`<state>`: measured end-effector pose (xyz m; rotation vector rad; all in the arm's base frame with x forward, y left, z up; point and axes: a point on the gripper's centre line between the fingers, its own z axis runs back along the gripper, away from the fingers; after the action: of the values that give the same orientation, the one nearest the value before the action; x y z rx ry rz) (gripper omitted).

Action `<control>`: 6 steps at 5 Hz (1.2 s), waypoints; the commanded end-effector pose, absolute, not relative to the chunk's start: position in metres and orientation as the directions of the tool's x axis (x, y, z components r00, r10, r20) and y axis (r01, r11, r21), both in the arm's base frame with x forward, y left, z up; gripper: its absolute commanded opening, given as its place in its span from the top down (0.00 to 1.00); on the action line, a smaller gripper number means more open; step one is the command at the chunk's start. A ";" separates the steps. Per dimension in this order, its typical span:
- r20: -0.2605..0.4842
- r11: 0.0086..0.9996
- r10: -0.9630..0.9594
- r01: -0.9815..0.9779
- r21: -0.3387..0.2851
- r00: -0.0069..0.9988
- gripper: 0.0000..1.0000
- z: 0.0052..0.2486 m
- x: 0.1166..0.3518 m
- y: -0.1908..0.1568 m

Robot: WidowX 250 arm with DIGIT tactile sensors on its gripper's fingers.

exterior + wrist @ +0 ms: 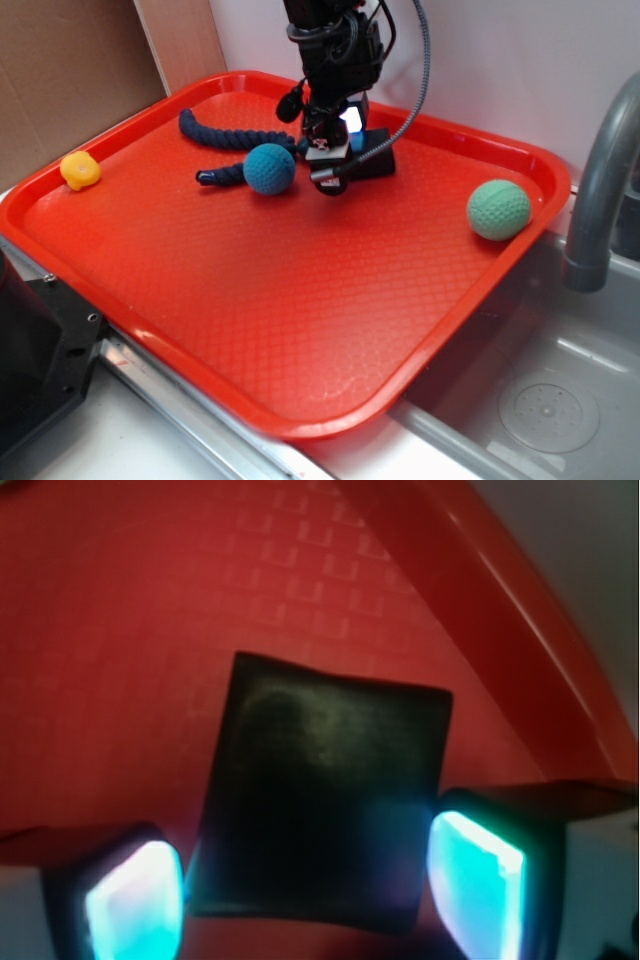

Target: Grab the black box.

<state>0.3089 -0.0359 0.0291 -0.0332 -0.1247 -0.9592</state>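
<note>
1. The end effector is lowered over the far part of the red tray, with the black box seen directly below it and between its two glowing pads.
2. In the wrist view the pads are seen on either side of the box, very near its edges or just touching them; firm contact cannot be confirmed, so the end effector is judged to be partly open around the box rather than clamped on it.
3. The box is seen resting flat on the tray, not raised.
4. The approach and alignment are judged to be done; closing on the box and lifting it are judged to be left.
5. A blue ball and a dark rope are seen just beside the end effector, and a green ball and a yellow toy well apart from it.
</note>
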 end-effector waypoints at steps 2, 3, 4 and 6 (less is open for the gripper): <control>0.142 0.540 -0.836 0.841 0.034 0.530 0.00 0.055 0.286 -0.081; 0.104 0.623 -0.780 0.781 0.039 0.617 0.00 0.061 0.292 -0.083; 0.121 0.678 -0.732 0.734 0.037 0.671 0.00 0.062 0.297 -0.082; 0.014 0.803 -0.591 0.590 -0.089 0.807 0.89 0.003 0.314 -0.042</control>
<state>0.3182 -0.0372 0.0130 -0.0847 -0.0120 -0.6571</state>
